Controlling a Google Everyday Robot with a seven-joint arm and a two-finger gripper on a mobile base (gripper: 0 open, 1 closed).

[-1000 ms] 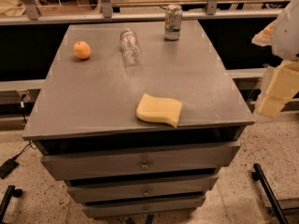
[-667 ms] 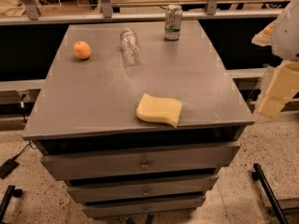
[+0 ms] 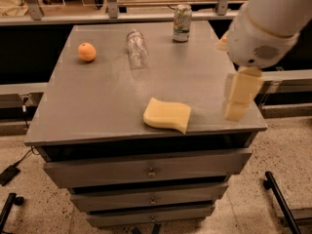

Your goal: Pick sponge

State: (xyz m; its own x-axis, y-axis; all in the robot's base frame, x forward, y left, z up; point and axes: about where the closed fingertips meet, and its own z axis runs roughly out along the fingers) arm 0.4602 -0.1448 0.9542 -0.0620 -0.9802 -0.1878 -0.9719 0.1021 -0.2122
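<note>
The sponge (image 3: pixel 167 114) is a pale yellow flat foam slab with wavy edges. It lies near the front edge of the grey cabinet top (image 3: pixel 107 96), right of centre. My gripper (image 3: pixel 240 97) hangs from the white arm at the right, above the top's right front corner. It is to the right of the sponge and apart from it, with nothing in it.
An orange (image 3: pixel 87 51) sits at the back left. A clear plastic bottle (image 3: pixel 135 47) lies on its side at the back middle. A drink can (image 3: pixel 182 16) stands at the back right. Drawers (image 3: pixel 146 172) are below the top, and a rail runs behind.
The arm and gripper have moved left, from beside the cabinet to over its right front corner. The view has not changed. The sponge has not moved.
</note>
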